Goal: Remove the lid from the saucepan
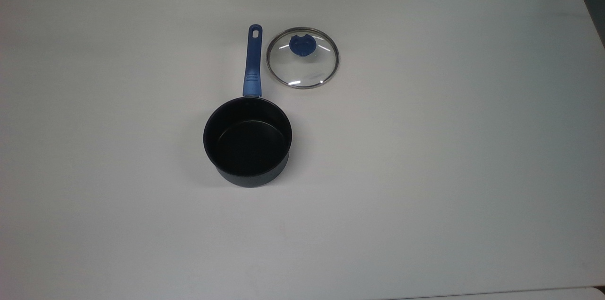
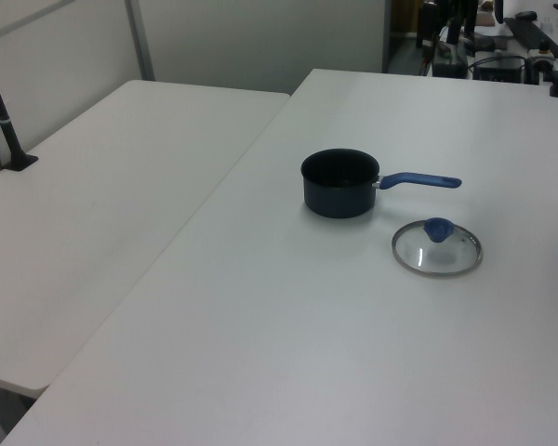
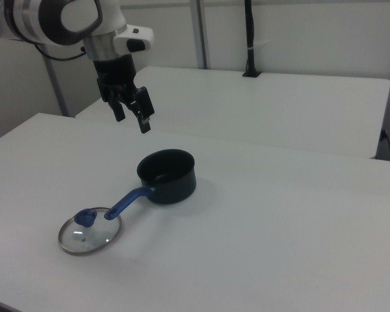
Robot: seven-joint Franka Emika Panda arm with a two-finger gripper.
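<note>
The lid (image 1: 302, 57) lies flat on the table (image 1: 449, 149), just beside the saucepan's (image 1: 247, 141) blue handle (image 1: 252, 61); the pan stands uncovered. In the right view the gripper (image 3: 131, 112) hangs high above, jaws released and empty, well apart from both.

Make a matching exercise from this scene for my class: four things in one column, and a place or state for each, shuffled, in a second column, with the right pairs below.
Column 1:
1. lid
2. saucepan
3. saucepan handle
4. hand

Column 2:
A. stands uncovered, nothing inside
B. raised above the table, fingers apart, holding nothing
C. lies flat on the table beside the handle
D. blue, with an eyelet hole at its end

Pairs: 1-C, 2-A, 3-D, 4-B
</note>
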